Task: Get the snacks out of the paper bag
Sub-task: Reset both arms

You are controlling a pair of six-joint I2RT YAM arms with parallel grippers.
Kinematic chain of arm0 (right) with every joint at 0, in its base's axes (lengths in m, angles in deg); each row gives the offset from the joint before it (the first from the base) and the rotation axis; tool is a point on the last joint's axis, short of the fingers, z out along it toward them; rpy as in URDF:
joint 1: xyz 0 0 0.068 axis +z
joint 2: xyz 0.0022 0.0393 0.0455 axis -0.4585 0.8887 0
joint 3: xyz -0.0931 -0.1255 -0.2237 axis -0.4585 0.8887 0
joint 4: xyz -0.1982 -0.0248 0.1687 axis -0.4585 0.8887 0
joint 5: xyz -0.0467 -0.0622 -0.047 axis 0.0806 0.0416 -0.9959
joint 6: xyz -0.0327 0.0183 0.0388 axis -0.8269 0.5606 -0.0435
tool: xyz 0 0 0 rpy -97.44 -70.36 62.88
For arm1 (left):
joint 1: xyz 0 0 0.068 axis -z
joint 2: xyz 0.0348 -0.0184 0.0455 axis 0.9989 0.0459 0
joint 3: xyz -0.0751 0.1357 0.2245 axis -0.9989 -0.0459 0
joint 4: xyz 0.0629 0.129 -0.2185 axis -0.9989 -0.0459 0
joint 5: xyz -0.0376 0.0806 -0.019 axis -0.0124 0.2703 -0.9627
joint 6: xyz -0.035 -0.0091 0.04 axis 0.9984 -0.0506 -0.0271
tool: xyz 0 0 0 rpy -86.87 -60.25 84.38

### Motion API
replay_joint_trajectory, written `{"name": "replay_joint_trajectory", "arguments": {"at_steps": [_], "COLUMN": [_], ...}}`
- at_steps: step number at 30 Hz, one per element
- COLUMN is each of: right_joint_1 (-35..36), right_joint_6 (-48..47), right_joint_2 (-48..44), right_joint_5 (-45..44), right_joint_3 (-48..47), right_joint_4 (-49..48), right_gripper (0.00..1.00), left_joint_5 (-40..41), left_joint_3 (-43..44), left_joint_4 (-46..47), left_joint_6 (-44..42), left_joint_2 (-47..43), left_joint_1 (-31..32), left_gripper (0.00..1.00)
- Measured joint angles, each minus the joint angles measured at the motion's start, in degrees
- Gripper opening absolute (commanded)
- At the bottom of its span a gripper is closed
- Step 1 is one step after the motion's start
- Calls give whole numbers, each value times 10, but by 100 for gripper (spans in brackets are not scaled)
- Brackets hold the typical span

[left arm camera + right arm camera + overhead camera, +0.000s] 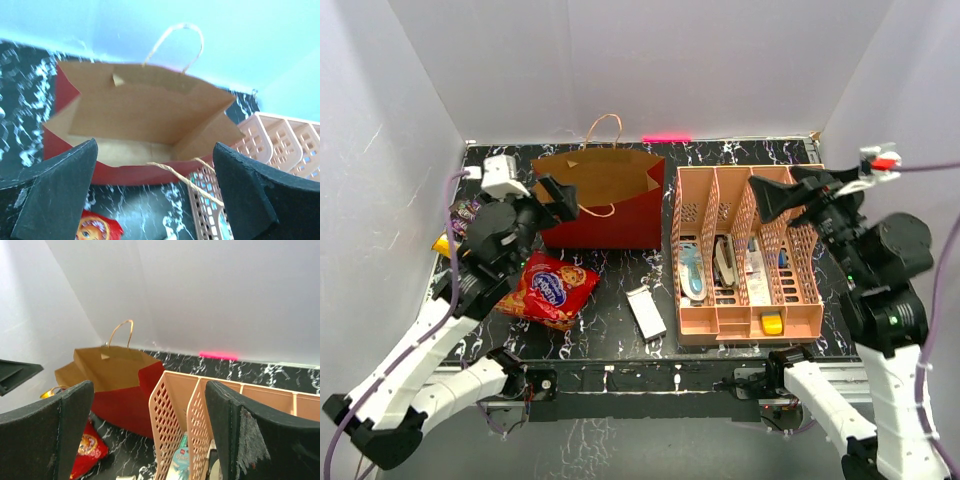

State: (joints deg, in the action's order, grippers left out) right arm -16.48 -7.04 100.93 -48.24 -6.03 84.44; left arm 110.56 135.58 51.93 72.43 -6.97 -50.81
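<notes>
The dark red paper bag (pixel 605 200) stands upright at the back, mouth open. Its brown inside (pixel 140 125) shows no packet in the left wrist view. A large crinkly red snack packet (pixel 548 288) lies on the table in front of the bag's left end, also visible low in the left wrist view (pixel 97 230). A small purple wrapper (pixel 465 210) and an orange-yellow one (pixel 442 243) lie by the left wall. My left gripper (pixel 560 198) hangs open just before the bag's left front, holding nothing (pixel 155 150). My right gripper (pixel 790 195) is open above the rack (pixel 149 387).
A pink slotted rack (pixel 745 260) with stationery and a yellow block fills the right half of the table, close beside the bag. A small white box (pixel 646 311) lies between the red packet and the rack. White walls close in three sides.
</notes>
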Motion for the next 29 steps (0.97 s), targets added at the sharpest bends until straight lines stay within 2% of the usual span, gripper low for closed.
{"name": "replay_joint_trajectory", "arguments": {"at_steps": [4,7,14,18,29], "right_joint_1": [0,0,0,0,0], "right_joint_6": [-7,-12,-19,-20,-22], "right_joint_2": [-45,-41,-29,-24,21], "right_joint_5": [-41,-68,-105,-110,-130], "right_joint_3": [-14,-65,-180,-208,-224], "right_joint_4": [27,76,131,148,184], "right_gripper": [99,98,98,98,98], "left_joint_5": [34,47,22,-1,-14], "left_joint_3": [7,39,110,136,132], "left_joint_4": [22,41,101,113,113], "left_joint_6": [-77,-138,-235,-261,-282], "left_joint_2": [-51,-68,-79,-60,-39], "left_joint_1": [0,-1,-1,-1,-1], "left_gripper": [98,98,98,98,99]}}
